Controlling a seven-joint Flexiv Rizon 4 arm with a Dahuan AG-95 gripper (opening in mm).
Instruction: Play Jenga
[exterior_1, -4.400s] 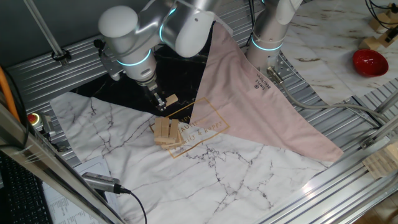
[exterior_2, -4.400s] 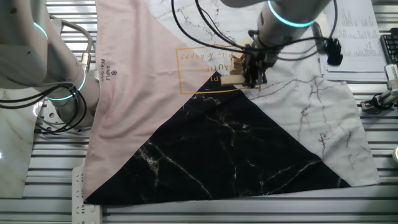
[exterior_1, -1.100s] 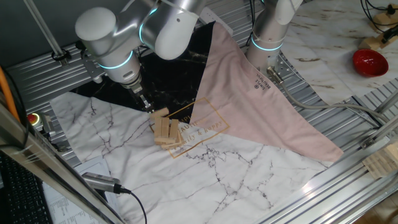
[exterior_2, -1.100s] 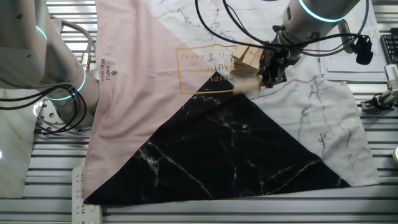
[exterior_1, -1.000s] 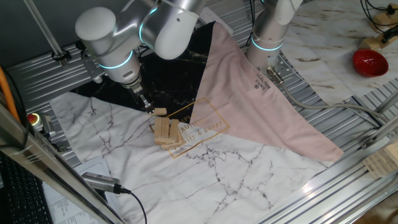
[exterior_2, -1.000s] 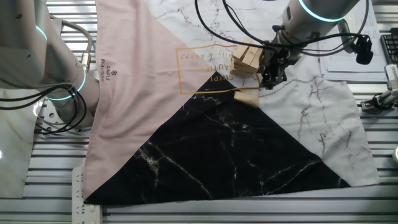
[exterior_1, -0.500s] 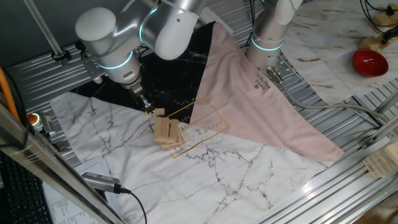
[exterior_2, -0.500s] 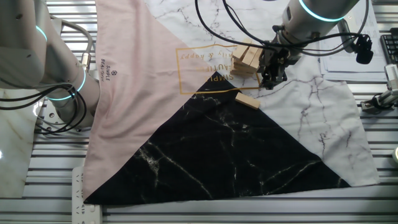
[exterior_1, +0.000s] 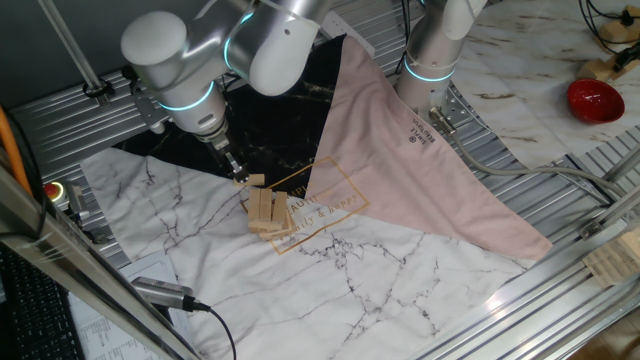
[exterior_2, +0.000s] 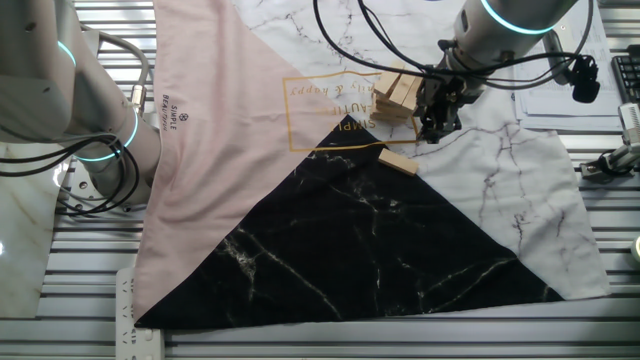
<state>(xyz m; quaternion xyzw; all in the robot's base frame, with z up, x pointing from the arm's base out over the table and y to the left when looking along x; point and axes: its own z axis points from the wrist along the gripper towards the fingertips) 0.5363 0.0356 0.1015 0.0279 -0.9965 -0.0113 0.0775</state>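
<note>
The Jenga stack (exterior_1: 268, 212) is a low pile of tan wooden blocks on the marble-print cloth (exterior_1: 330, 275), at the corner of the gold-framed print. The other fixed view shows the Jenga stack (exterior_2: 397, 93) just left of my gripper. One loose block (exterior_2: 398, 163) lies flat on the cloth at the edge of the black section, below and left of my gripper (exterior_2: 437, 126). My gripper (exterior_1: 236, 170) hangs open well above the cloth, with the loose block (exterior_1: 256, 181) below its tips and nothing between its fingers.
A second arm's base (exterior_1: 432, 60) stands behind the pink cloth (exterior_1: 400, 160). A red bowl-like object (exterior_1: 595, 99) sits at the far right. A pale slatted wooden piece (exterior_1: 612, 262) lies at the right edge. A red button (exterior_1: 53, 191) and a cabled device (exterior_1: 165, 293) are at the left.
My gripper carried a block away from the stack, then let it go. The block dropped onto the cloth and now lies still. The arm has held its place over the last second.
</note>
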